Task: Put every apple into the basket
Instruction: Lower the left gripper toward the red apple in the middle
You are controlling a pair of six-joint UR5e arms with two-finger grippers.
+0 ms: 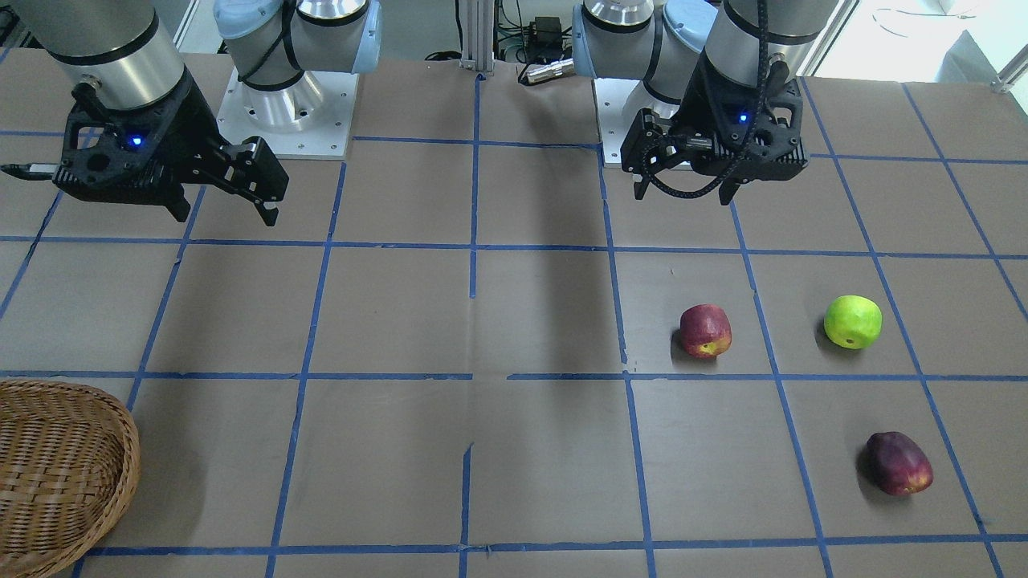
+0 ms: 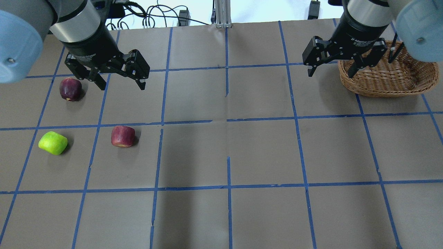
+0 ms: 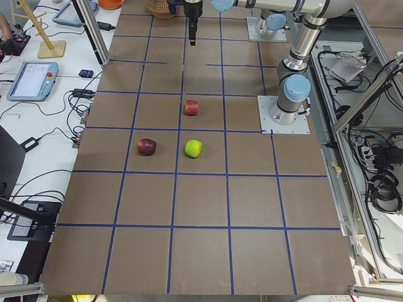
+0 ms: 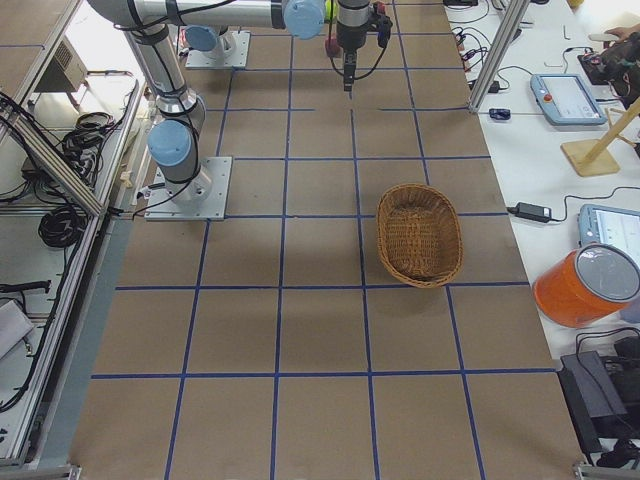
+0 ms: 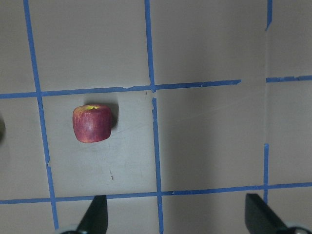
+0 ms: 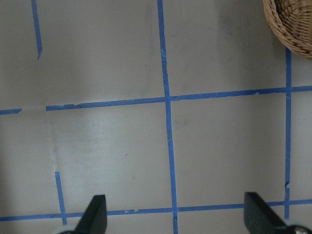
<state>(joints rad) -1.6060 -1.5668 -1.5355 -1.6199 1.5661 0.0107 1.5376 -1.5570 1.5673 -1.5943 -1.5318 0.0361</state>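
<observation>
The left claw (image 2: 121, 83) and right claw (image 2: 330, 71) hang with fingers apart. The red apple (image 2: 123, 136), green apple (image 2: 53, 143) and maroon apple (image 2: 70, 89) lie on the counter's (image 2: 242, 155) left half. The wicker basket (image 2: 380, 86) sits near the far edge on the right.

Little lettering, all of it on the grippers

From overhead we read white print, "2F Adaptive Gripper", on the black body of the right gripper (image 2: 330, 74). The left gripper (image 2: 122, 86) bore similar white print, of which we made out only "Gripper". The tablet (image 3: 28, 80) screen was too small to read.
</observation>
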